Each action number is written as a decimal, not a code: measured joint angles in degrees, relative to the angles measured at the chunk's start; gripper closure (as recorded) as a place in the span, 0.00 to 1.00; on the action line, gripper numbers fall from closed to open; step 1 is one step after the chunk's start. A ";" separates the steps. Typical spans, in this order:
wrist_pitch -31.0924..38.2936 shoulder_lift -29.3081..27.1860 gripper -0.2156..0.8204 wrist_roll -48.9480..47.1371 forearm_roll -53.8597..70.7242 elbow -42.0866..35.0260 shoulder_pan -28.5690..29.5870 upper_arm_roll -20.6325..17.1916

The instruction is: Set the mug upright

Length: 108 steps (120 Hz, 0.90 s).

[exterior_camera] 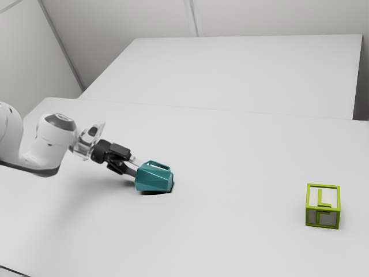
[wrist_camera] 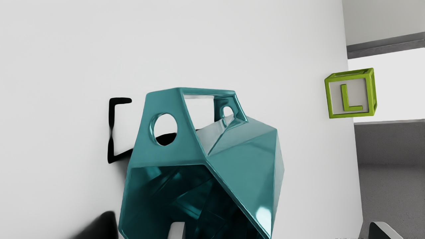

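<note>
The mug (exterior_camera: 153, 179) lies sideways (handle uppermost), the open claw (wrist_camera: 279, 230) with one finger (wrist_camera: 177, 231) inside its mouth, presumably to grip the wall for righting.

The glossy, many-faceted mug (exterior_camera: 153, 179) is teal, paler on some facets, nearly black-teal deep inside, with a white highlight on one outer facet. The open-framed, cube-shaped letter block (wrist_camera: 367, 94) has lime-green edges and a lime-green "L" on a pale grey face. The smooth, flat tabletop (exterior_camera: 230, 231) is an even, very light grey; the mug's shadow (wrist_camera: 112, 116) on it is black. The two-fingered hand (exterior_camera: 136, 168) is black with pale grey at the fingertips (wrist_camera: 176, 231), the rounded, jointed arm (exterior_camera: 53, 141) white with a dark grey cap.
</note>
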 joint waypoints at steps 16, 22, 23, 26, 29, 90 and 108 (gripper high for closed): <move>-1.31 0.91 0.22 2.75 -1.66 -0.02 -0.22 -0.19; -1.75 1.11 0.27 3.64 -2.54 -0.02 -0.15 -0.54; -1.82 1.13 0.28 3.78 -2.69 -0.02 -0.13 -0.62; -2.00 1.19 0.31 4.19 -3.17 -0.01 -0.10 -0.82; -2.17 1.26 0.34 4.58 -3.58 0.02 -0.10 -1.05; -4.15 1.29 0.91 11.21 -5.39 0.41 -0.02 -1.58; -4.01 1.10 0.94 12.80 -5.76 0.42 -0.14 -1.90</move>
